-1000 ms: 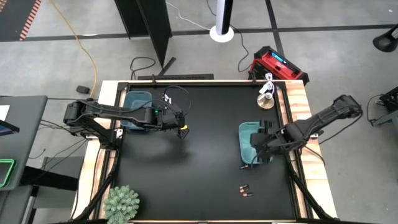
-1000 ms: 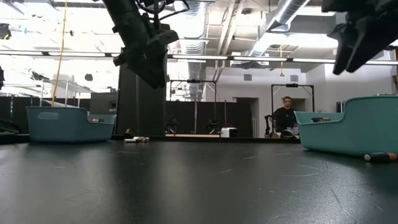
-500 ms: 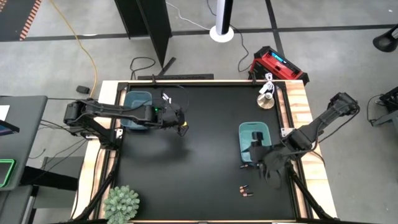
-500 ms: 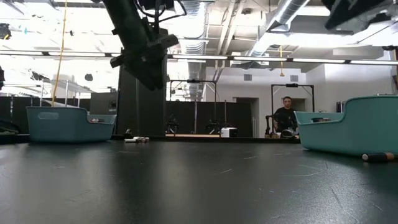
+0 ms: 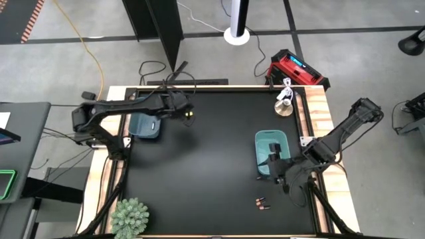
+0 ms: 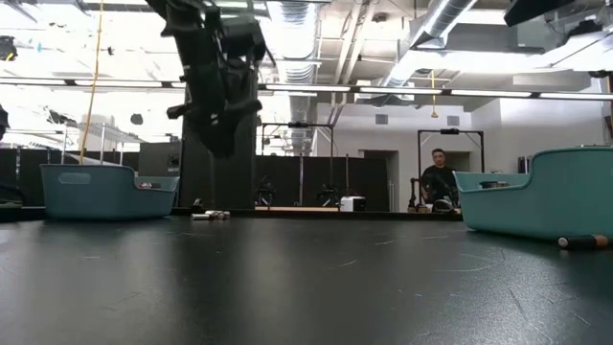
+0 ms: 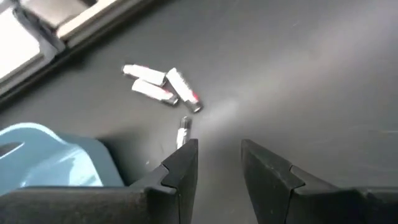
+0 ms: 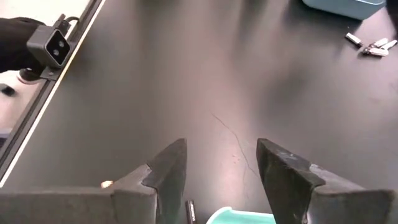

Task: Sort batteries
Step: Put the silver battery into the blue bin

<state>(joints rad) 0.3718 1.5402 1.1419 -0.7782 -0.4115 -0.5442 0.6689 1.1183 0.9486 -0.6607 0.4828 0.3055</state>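
Note:
Whitish-silver batteries (image 7: 160, 87) lie in a small cluster on the black table, with one more battery (image 7: 183, 130) just ahead of my left gripper (image 7: 219, 152). That gripper is open and hovers above the table near the left teal bin (image 5: 145, 124). My right gripper (image 8: 221, 158) is open and hangs above the table just near-side of the right teal bin (image 5: 268, 153). Three dark batteries with red ends (image 5: 261, 203) lie toward the near edge. Another dark battery (image 6: 584, 241) rests beside the right bin.
A small green plant (image 5: 129, 216) stands at the near-left corner. A round metal object (image 5: 284, 106) sits at the far-right corner. The low camera (image 8: 53, 45) sits on the table's edge. A person (image 6: 439, 182) stands in the room behind.
My left gripper has moved toward the far edge, away from the middle of the table, and now sits over the far-left battery cluster. My right gripper has drawn back from above the right bin toward the near edge and risen partly out of the low view.

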